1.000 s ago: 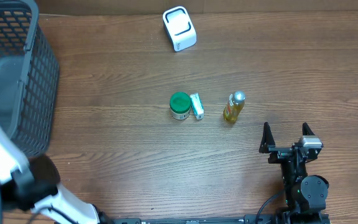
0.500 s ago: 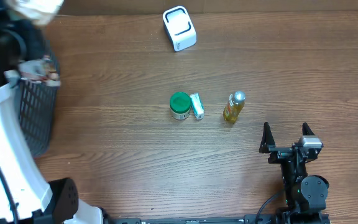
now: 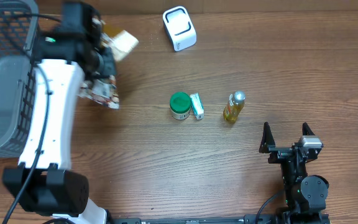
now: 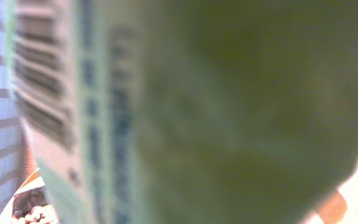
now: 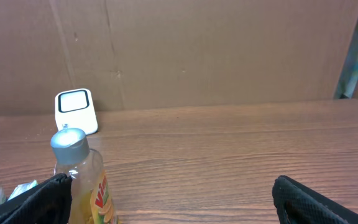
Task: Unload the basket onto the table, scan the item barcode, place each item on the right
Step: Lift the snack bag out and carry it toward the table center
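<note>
My left gripper [image 3: 97, 55] hangs over the table's back left, between the basket and the white scanner [image 3: 179, 28], and is shut on a snack packet [image 3: 102, 93]. The packet's printed end hangs below the jaws. A pale end [image 3: 123, 43] sticks out toward the scanner. In the left wrist view the blurred green packet [image 4: 229, 106] fills the frame and hides the fingers, with its barcode [image 4: 39, 93] at the left. My right gripper [image 3: 284, 142] rests open near the front right with nothing in it; the right wrist view shows it [image 5: 179, 205] facing the scanner [image 5: 76, 110].
A dark mesh basket [image 3: 5, 81] stands at the left edge. Mid-table lie a green-lidded jar [image 3: 179, 105], a small teal tube [image 3: 196, 106] and a yellow bottle with a silver cap [image 3: 233, 107], which is just left of my right fingers [image 5: 82, 180].
The left arm has swung out of the basket and to the right with the packet, ending over the table left of the scanner. The right arm has not moved.
</note>
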